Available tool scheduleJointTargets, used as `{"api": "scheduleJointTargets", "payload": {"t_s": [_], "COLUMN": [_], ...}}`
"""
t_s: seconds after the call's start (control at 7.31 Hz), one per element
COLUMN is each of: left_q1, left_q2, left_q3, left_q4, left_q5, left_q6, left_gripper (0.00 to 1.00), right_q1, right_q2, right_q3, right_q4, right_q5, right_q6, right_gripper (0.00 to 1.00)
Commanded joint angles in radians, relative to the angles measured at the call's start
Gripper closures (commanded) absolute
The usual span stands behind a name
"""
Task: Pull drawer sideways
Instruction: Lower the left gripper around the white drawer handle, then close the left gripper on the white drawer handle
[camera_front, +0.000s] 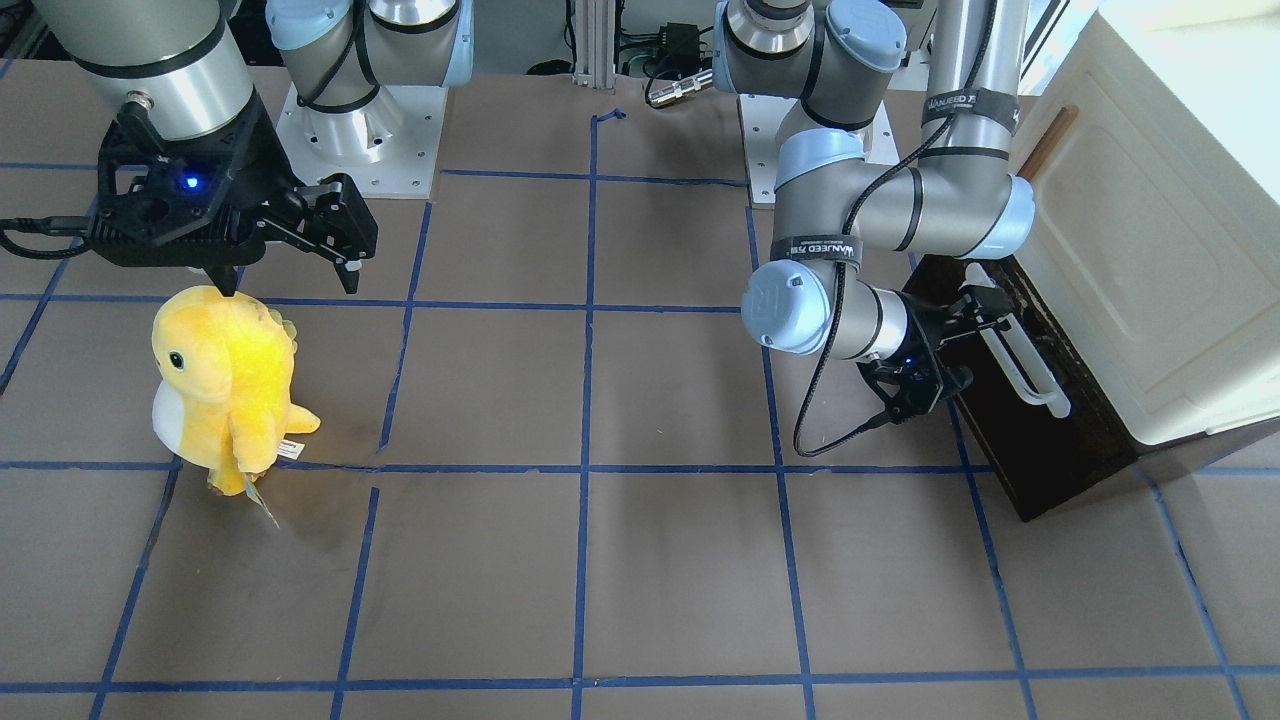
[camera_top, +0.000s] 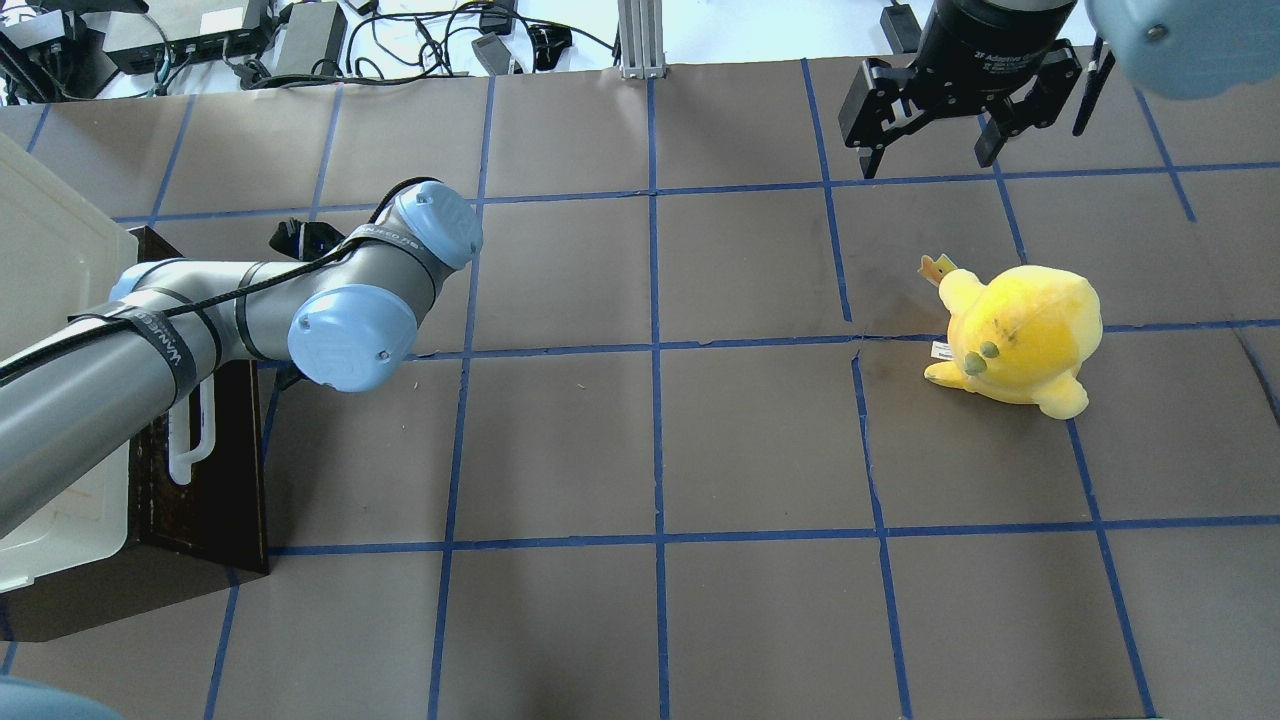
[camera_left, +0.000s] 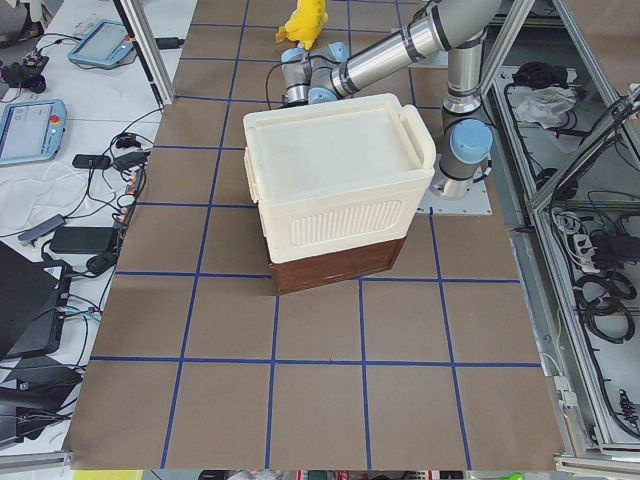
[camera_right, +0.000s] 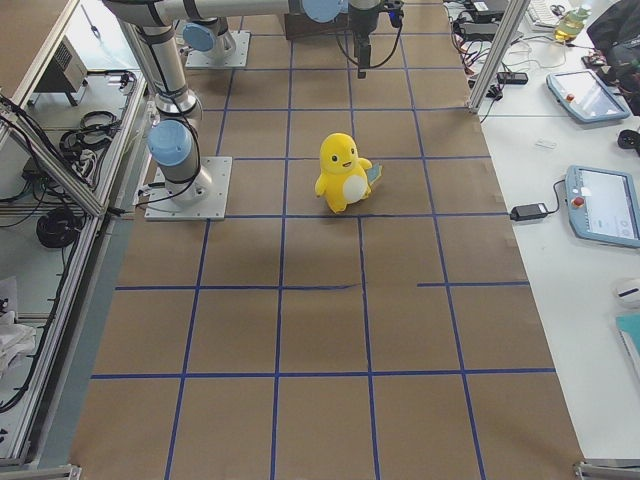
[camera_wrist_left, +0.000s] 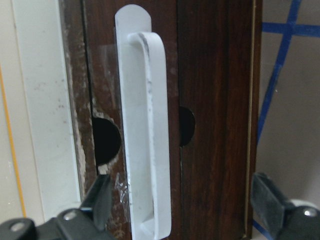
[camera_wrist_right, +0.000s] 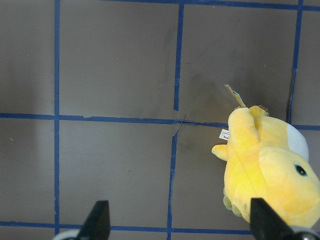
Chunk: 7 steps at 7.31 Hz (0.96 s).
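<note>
The jaws of the left gripper (camera_wrist_left: 181, 182) stand wide apart and hold nothing. One finger (camera_wrist_left: 100, 197) is to one side of the long white handle (camera_wrist_left: 145, 140) and the other is well off to the opposite side, near the edge of the dark wooden front. The handle runs lengthwise between them, slightly nearer the first finger, and neither finger touches it. That spread looks chosen so the bar can pass into the gap before closing, and the wrist is tilted so the fingers point slantwise down at the front. The drawer (camera_front: 1050, 440) lies straight ahead of these jaws, at the bottom of the cream cabinet (camera_front: 1150, 280). It appears pushed in or nearly so, so the pull seems not yet begun. A grip across the bar would let the arm draw it out sideways over the table (camera_front: 680, 400), away from the cabinet. The right gripper (camera_front: 293, 280) hangs well apart from all this, its jaws also spread and empty. The yellow plush toy (camera_front: 225, 385) stands just below and to one side of them, untouched. That arm seems simply parked out of the way.
</note>
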Motion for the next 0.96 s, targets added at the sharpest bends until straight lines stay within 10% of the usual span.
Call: {"api": "scheduleJointTargets", "payload": {"t_s": [0.0,0.82], "left_q1": [0.004,0.02], "left_q2": [-0.03,-0.061], "left_q3": [0.031,-0.007], "left_q4": [-0.002,-0.012], "left_q5": [0.035,0.137], "left_q6": [0.022,0.022], "left_gripper": [0.0,0.07], "right_q1": [0.0,0.0], "right_q2": [0.0,0.0], "right_q3": [0.0,0.0], "right_q4": [0.0,0.0], "right_q5": [0.0,0.0], "right_q6": [0.0,0.0], "right_gripper": [0.0,0.0]}}
